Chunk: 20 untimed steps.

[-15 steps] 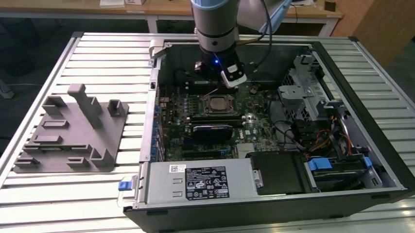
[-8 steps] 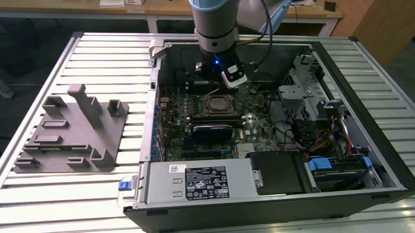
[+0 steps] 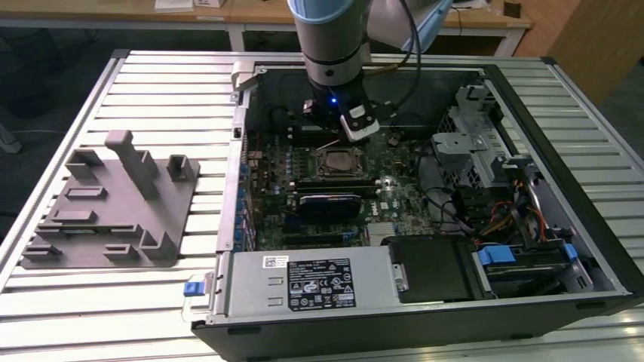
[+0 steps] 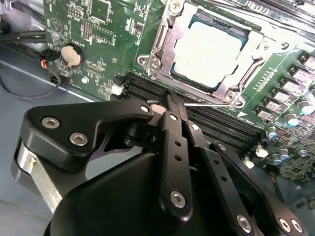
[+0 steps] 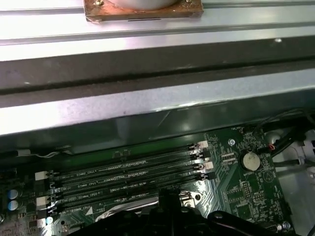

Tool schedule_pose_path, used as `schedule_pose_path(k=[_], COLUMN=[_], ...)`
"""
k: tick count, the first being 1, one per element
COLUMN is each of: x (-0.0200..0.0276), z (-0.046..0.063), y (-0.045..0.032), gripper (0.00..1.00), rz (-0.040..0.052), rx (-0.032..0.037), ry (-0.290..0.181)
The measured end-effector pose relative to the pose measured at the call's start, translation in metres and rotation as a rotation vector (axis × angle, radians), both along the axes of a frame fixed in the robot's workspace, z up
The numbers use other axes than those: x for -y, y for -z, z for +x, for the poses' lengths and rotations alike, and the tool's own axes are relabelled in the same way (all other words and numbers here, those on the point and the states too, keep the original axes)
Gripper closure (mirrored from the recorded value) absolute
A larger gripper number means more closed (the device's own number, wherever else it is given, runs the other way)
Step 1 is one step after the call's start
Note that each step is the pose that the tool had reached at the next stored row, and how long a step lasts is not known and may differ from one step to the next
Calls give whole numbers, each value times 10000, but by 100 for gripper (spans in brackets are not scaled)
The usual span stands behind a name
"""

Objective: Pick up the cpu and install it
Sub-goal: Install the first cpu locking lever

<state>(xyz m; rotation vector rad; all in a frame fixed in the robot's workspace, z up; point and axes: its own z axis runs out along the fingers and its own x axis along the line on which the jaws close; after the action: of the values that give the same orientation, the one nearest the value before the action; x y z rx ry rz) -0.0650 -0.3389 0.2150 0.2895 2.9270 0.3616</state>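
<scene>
Item: cpu (image 4: 210, 49), seated in its socket (image 4: 162, 37) just beyond my fingers (image 4: 173, 105), which are pressed together, pinching nothing. Step, I judge: securing the chip; the retention lever (image 4: 209, 103) near the fingertips needs attention.

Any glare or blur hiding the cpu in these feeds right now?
In the second wrist view the cpu glares near white, its lid markings washed out, while the end effector stays sharp. In the exterior view the case interior is dim, the cpu small but discernible. In the first wrist view the case wall reflects light.
</scene>
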Motion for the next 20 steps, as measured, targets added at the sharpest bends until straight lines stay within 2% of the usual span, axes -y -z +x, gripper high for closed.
schedule_pose_path(k=[8,16,20], x=[-26,-99,-116], z=[-39,-48,-63], y=[27,56,73], gripper=[89,89,89], rz=[0,-1,2], rx=[0,1,2], ry=[618,973,1116])
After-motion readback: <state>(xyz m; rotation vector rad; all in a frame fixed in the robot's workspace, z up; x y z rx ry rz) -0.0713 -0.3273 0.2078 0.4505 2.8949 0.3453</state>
